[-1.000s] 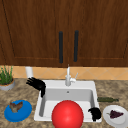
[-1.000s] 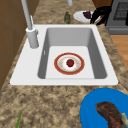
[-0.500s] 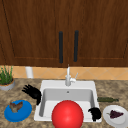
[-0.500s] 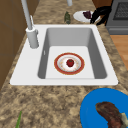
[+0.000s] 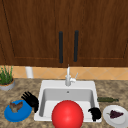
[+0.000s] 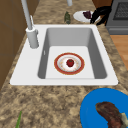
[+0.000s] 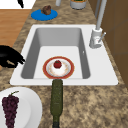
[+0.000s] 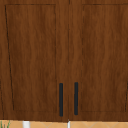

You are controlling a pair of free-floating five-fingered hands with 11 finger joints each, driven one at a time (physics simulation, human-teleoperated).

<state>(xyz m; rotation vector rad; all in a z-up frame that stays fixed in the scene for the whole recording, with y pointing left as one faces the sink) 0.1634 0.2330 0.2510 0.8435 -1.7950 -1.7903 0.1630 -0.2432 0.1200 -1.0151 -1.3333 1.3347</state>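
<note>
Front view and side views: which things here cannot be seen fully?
- Plate in the sink: in the front view a red ball covers it.
- Bottle: right side view, bottom edge cuts its neck.
- Blue plate: left side view, cut by the edges.
- Left hand: whether it touches the blue plate is unclear.

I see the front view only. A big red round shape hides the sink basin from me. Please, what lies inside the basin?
Observer: In the left side view, a red-rimmed plate lies on the basin floor, with a small red fruit on it.
Operator: Does the right hand hold anything?
Observer: No. In the right side view, the right hand hangs curled and empty at the front edge of the sink, apart from the white plate.
Operator: What is on that white plate?
Observer: A bunch of dark grapes.
</note>
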